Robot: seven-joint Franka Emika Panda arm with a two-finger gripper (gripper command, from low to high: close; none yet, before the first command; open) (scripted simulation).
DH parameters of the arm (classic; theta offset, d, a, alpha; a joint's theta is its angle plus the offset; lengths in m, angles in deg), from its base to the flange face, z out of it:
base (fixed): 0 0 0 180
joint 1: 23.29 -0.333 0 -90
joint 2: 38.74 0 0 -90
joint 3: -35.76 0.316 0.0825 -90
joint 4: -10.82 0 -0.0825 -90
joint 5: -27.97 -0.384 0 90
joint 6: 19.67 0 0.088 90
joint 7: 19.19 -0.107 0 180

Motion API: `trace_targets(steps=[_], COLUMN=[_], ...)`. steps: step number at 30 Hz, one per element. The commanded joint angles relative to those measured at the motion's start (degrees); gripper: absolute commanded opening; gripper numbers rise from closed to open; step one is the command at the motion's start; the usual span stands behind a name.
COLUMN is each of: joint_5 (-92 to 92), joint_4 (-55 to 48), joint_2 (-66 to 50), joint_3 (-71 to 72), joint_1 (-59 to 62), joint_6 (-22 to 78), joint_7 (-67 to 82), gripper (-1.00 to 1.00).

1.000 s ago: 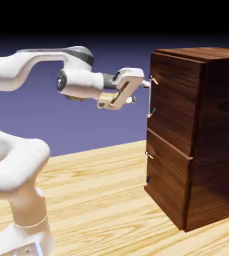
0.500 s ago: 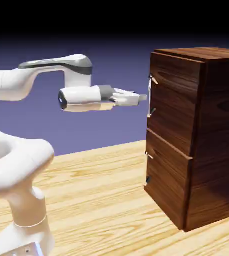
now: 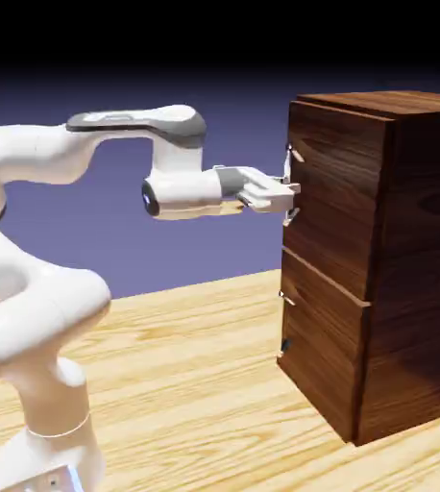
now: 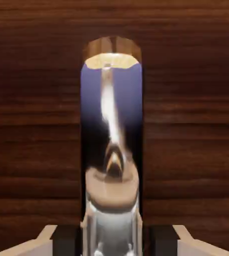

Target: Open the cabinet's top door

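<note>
At the gripper [image 3: 288, 197]: was clamped around the handle [image 4: 112, 232]
Top door [image 3: 337, 192], just ahead: risked slipping free if pulled straight, off its arc

The robot's arm [image 3: 46, 312] is glossy white, built of smooth, rounded, tube-like segments. A dark grey band edges the curved upper link [image 3: 142, 123], and a round black cap [image 3: 150, 198] closes the end of the wrist [image 3: 187, 192]. Grey shows again at the collar [image 3: 231, 181] before the white, angular hand [image 3: 262, 189]. A thin pale ring circles the base column [image 3: 59, 408], and the foot [image 3: 46, 476] carries a bluish lit strip.
</note>
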Motion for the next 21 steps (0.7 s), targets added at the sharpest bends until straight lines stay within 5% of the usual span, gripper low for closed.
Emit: trace_targets(steps=[1, 16, 21], joint_5=[-0.73, 0.35, 12.36], joint_4=[0.45, 8.45, 13.26], joint_2=[-1.34, -12.81, -9.94], joint_3=[-1.38, -30.06, -39.13], joint_1=[-1.56, -31.29, -39.54], joint_6=[0.21, 3.34, 5.75], joint_7=[2.50, 26.93, 21.36], gripper=[-1.00, -1.00, -1.00])
